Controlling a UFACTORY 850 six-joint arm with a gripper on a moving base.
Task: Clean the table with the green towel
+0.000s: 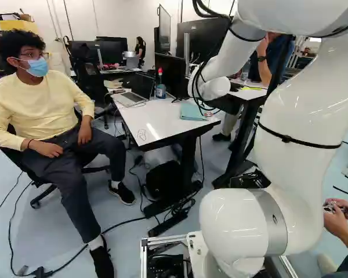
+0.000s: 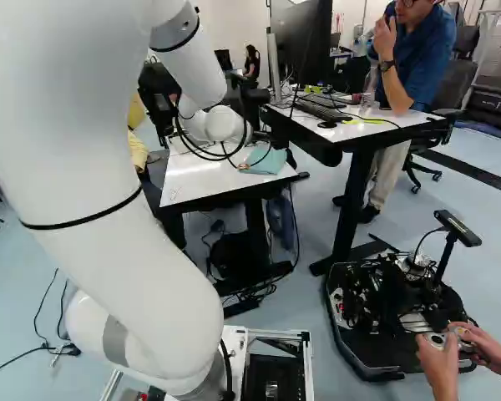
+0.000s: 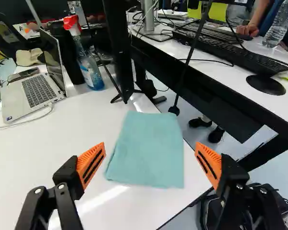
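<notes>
Claw point(image 1: 207, 114) gapes over white table point(image 3: 29, 167) on pale floor point(image 1: 46, 231).

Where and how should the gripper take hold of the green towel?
Probably by the middle of the towel, from above, the open fingers closing inward to bunch the cloth: it lies flat on the table and shows no raised fold to pinch.
</notes>
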